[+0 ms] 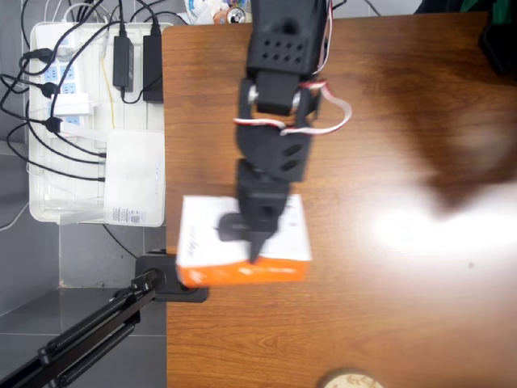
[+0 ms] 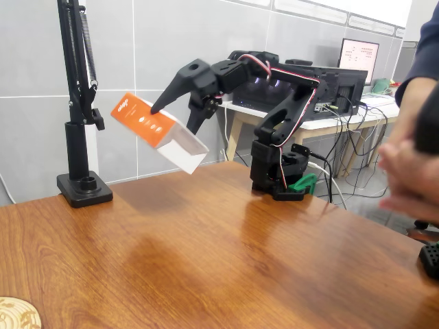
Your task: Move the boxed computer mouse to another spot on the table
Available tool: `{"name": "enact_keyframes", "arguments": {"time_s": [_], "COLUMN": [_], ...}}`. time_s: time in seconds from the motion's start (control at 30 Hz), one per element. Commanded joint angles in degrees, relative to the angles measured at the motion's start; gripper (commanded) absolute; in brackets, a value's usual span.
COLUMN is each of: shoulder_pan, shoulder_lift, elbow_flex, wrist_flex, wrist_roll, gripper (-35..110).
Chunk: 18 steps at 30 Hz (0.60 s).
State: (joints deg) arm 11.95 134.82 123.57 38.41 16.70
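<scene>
Broad brown wood-grain table (image 2: 226,260), glossy, throwing back glare in the overhead view. At the left edge in the overhead view, off the tabletop, a white tray (image 1: 40,121) of power strips and cables with a white router-like device (image 1: 133,174) lying in it. Black lamp-style stand (image 2: 81,123) clamped at the table's far left corner in the fixed view. Black arm (image 2: 274,137) based at the back of the table, reaching forward and to the left in that view.

Boxed computer mouse (image 2: 161,133) held clear of the table, tilted steeply, orange-red edge facing up and toward the camera, white face slanting down beneath. In the overhead view, same box (image 1: 242,242) seen near the left table edge, orange side nearest the bottom of the picture.

Gripper (image 2: 180,110) closed on the box across its thin dimension, one finger over the orange edge, the other behind the white face; jaws well apart, the box between them.

Probably light and stiff: thin cardboard, flat sides, likely to dent under hard squeeze. Printed faces look smooth, so liable to slip or pivot in a two-finger pinch, as the tilt suggests. Best taken across the thin sides near the middle of the long edge, so the weight balances and the box does not swing. Corner-first touchdown likely at this angle; levelling before release advisable.

Blurred hand of a person (image 2: 408,178) at the right edge of the fixed view.
</scene>
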Motion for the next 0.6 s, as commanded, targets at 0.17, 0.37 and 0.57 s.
{"name": "enact_keyframes", "arguments": {"time_s": [0.17, 0.37, 0.57], "shoulder_pan": [3.1, 4.1, 3.6], "shoulder_lift": [-4.9, -6.9, -10.7], "elbow_flex": [7.6, 10.7, 6.2], "wrist_flex": [-1.1, 2.7, 0.2], "wrist_roll": [-3.3, -2.9, -1.5], "gripper": [22, 22, 60]}}
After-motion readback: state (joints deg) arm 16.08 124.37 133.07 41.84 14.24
